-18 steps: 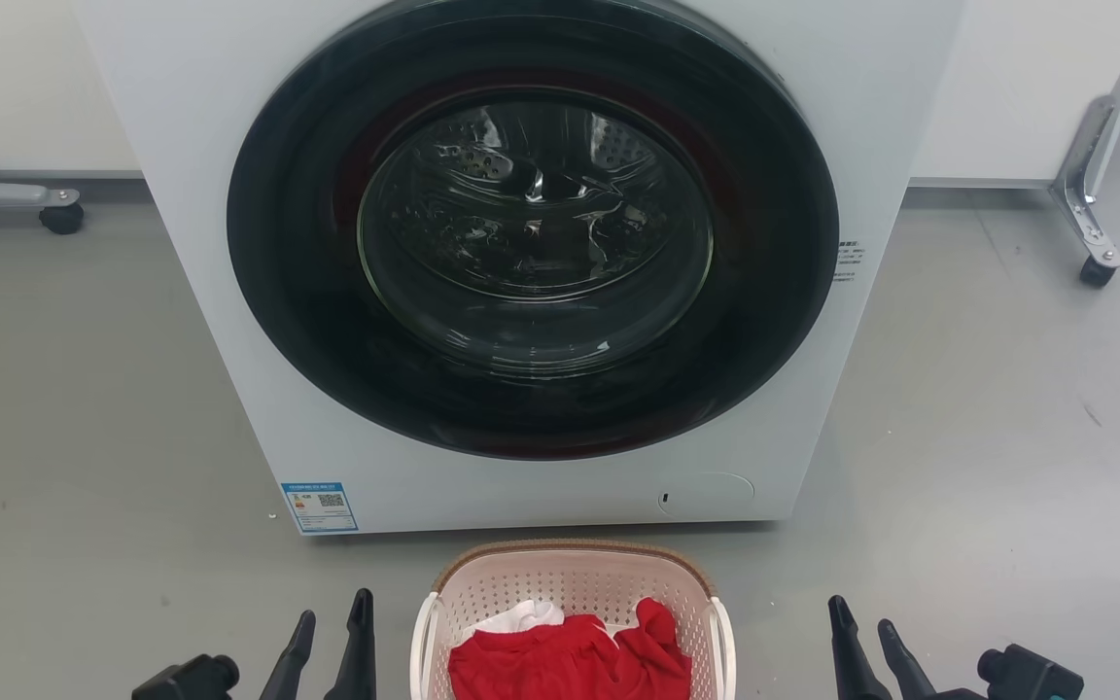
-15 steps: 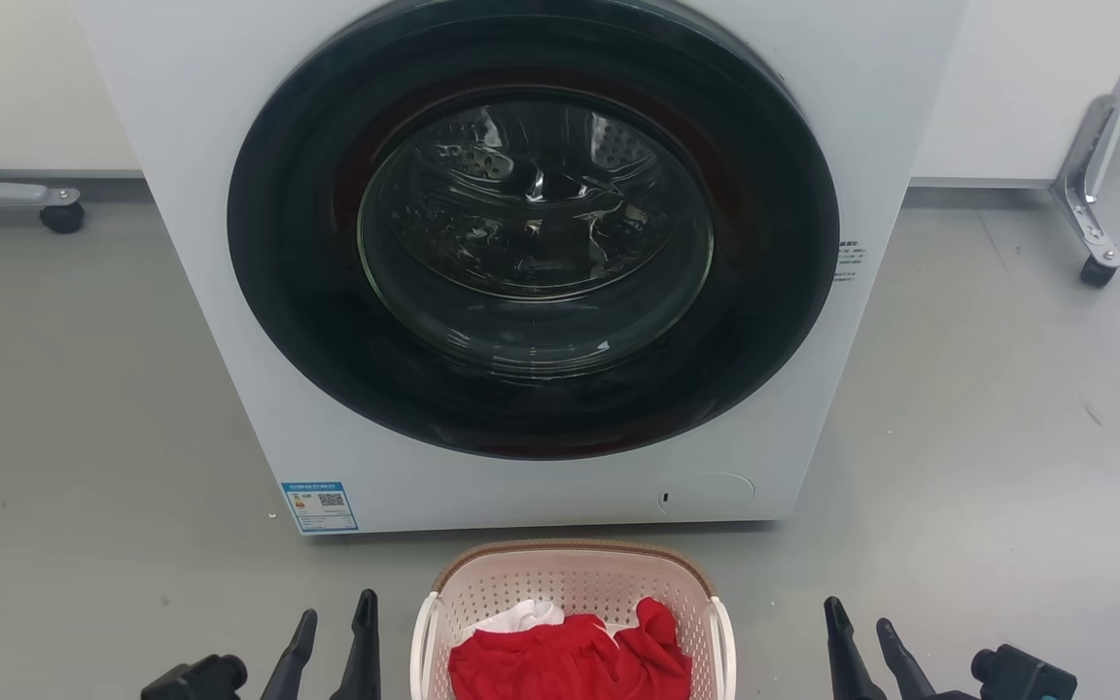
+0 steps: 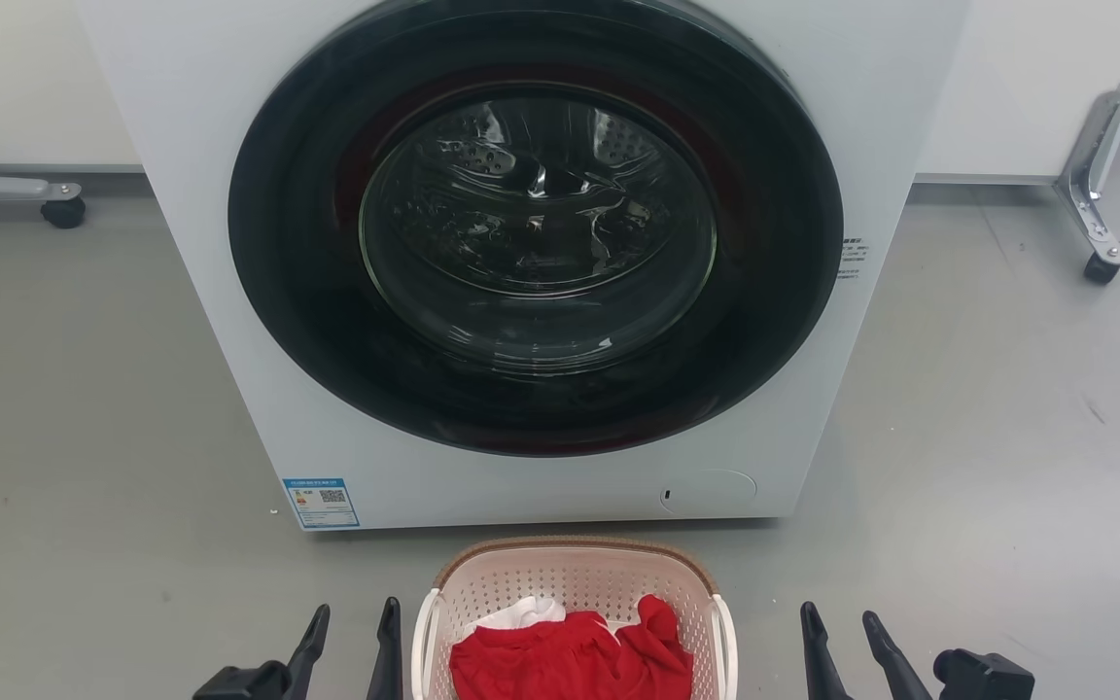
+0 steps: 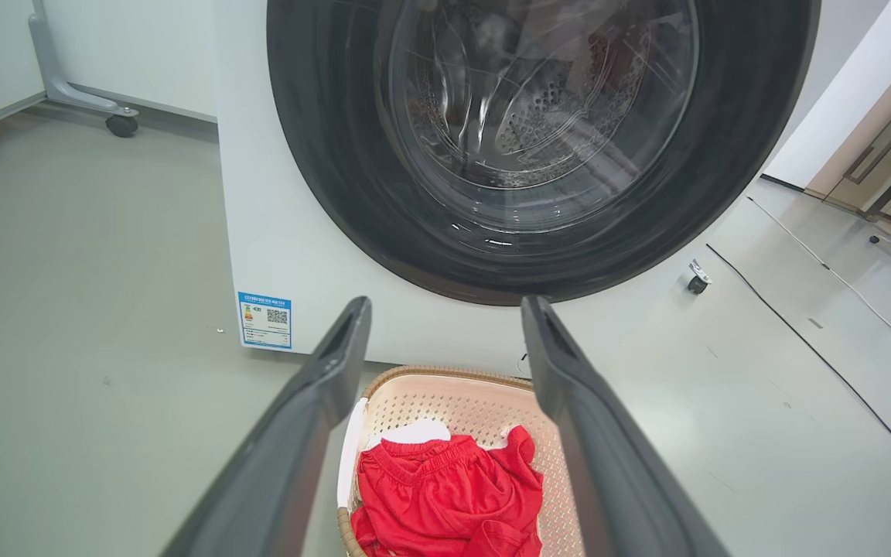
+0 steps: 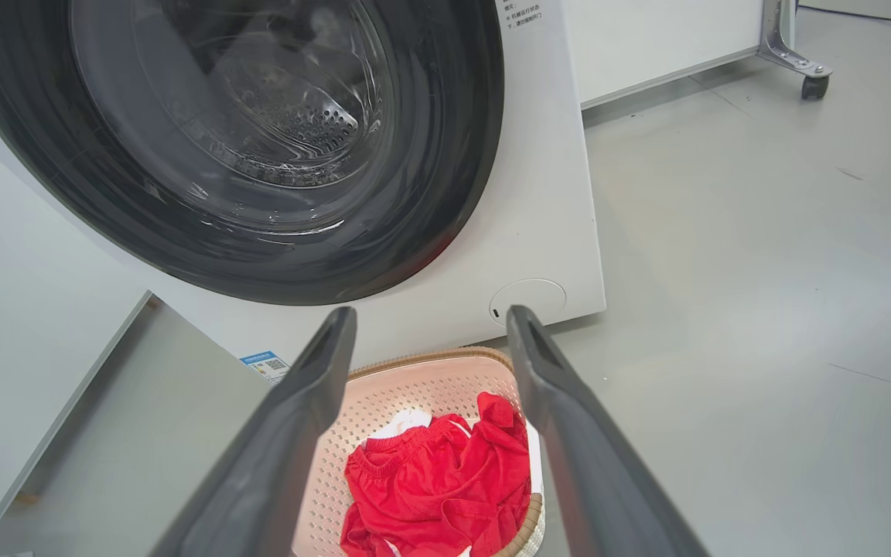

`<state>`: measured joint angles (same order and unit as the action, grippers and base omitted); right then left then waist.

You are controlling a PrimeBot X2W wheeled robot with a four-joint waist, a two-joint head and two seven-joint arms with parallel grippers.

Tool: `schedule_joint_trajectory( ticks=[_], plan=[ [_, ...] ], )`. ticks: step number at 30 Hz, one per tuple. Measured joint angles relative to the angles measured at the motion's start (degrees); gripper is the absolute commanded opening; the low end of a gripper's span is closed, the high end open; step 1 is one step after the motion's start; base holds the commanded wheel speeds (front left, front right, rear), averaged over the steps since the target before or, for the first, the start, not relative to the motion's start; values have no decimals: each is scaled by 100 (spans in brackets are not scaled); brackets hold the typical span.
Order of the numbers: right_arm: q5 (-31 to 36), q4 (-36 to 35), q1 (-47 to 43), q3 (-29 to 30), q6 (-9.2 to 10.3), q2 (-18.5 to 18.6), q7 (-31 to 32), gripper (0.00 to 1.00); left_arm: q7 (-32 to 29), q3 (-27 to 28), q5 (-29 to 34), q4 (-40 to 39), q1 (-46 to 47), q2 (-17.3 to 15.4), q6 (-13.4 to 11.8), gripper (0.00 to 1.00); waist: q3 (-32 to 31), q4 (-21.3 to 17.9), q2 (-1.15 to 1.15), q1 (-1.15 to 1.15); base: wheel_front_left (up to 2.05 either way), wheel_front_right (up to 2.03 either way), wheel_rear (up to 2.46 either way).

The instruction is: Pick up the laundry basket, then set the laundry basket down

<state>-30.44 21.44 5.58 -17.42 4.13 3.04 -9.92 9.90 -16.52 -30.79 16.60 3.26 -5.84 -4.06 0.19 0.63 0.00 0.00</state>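
Observation:
The laundry basket (image 3: pixel 575 574) is pale pink-white perforated plastic with a brown woven-look rim and white side handles. It stands on the grey floor in front of the washer and holds red and white clothes (image 3: pixel 570 656). My left gripper (image 3: pixel 356 622) is open just left of the basket's left handle (image 3: pixel 422 642). My right gripper (image 3: pixel 840 627) is open to the right of the basket, a gap apart from it. Both wrist views look down over the basket (image 4: pixel 445 402) (image 5: pixel 414 394) between spread fingers, which hold nothing.
A white front-load washer (image 3: pixel 541 253) with a dark round closed door stands right behind the basket. Wheeled metal frame legs stand at the far left (image 3: pixel 62 209) and far right (image 3: pixel 1100 262). Cables (image 4: pixel 824 267) run over the floor right of the washer.
Both grippers have moved inward toward the basket, the left one rightward and the right one leftward. The basket has not moved.

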Motion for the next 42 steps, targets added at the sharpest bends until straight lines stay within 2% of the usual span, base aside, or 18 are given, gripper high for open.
schedule_joint_trajectory(
  ticks=[21, 42],
  plan=[
    [1651, 26, 0, -392, 301, -3, -436, 100, 443, -311, 1441, 171, 1, 25, -300, 100, 15, 3, 0, 0, 0, 0, 0],
    [1636, 23, -4, -325, 301, -5, -436, 100, 443, -221, 1424, 332, 0, 74, -260, 100, 1, 8, 0, 0, 0, 0, 0]
  ],
)
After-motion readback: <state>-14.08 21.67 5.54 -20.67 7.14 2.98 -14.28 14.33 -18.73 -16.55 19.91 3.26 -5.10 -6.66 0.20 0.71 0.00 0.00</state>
